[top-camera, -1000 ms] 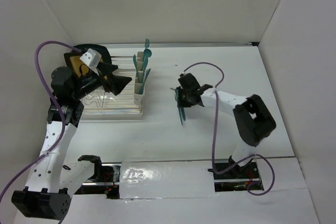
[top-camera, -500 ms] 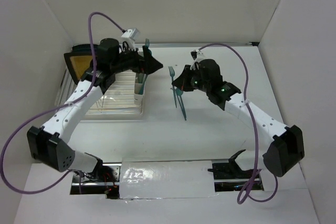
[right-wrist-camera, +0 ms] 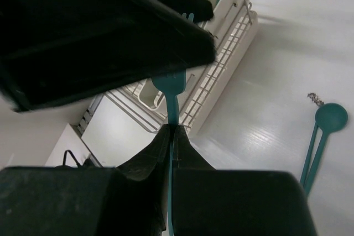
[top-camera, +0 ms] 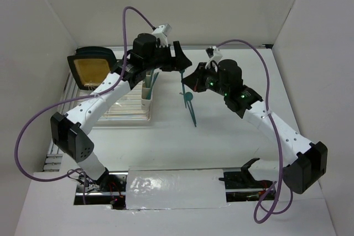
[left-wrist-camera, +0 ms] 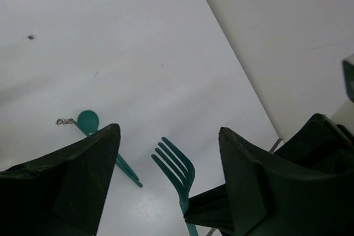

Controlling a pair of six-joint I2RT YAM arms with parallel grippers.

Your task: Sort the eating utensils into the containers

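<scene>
My right gripper (top-camera: 189, 81) is shut on the handle of a teal fork (top-camera: 181, 77) and holds it upright above the table. In the right wrist view the fingers (right-wrist-camera: 160, 147) pinch the fork's handle (right-wrist-camera: 172, 106). My left gripper (top-camera: 181, 62) is open, with its jaws on either side of the fork's tines (left-wrist-camera: 176, 164) and not touching them. A teal spoon (top-camera: 188, 96) and another thin utensil lie on the table below; the spoon also shows in both wrist views (left-wrist-camera: 87, 120) (right-wrist-camera: 330, 117). The cream containers (top-camera: 146, 87) hold a few teal utensils.
The containers stand at the right edge of a clear wire-ribbed dish rack (top-camera: 119, 106), also in the right wrist view (right-wrist-camera: 221, 53). A dark-framed tan pad (top-camera: 91, 67) stands at the rack's far left. White walls enclose the table on three sides.
My right gripper has lifted the fork off the table and carried it up and back. My left arm has swung from over the rack to the right, bringing its open jaws round the fork's tines.
</scene>
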